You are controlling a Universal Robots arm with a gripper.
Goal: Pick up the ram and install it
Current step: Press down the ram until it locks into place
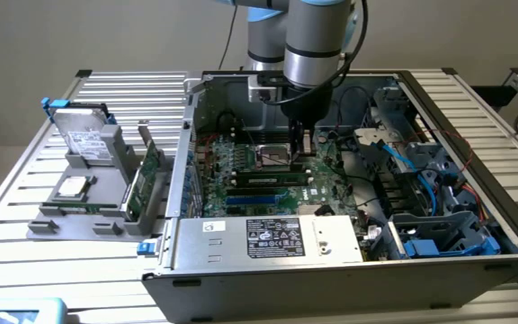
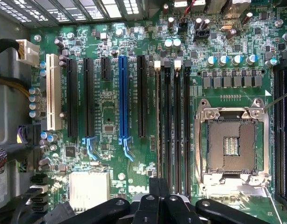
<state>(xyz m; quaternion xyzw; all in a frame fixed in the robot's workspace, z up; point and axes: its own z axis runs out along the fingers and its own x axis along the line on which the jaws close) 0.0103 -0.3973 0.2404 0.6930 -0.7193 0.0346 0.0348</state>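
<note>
My hand (image 1: pixel 301 143) is pinched narrow; I'd press the slim green chip-lined ram stick (image 1: pixel 272 180) down evenly, both ends together.

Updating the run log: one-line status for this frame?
gripper shut, above memory slots | ram in slot near CPU socket | contact unclear

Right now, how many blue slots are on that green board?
1. The blue slot lies between a short black slot and a long black slot. The gripper covers part of the board, so another may be hidden.
</note>
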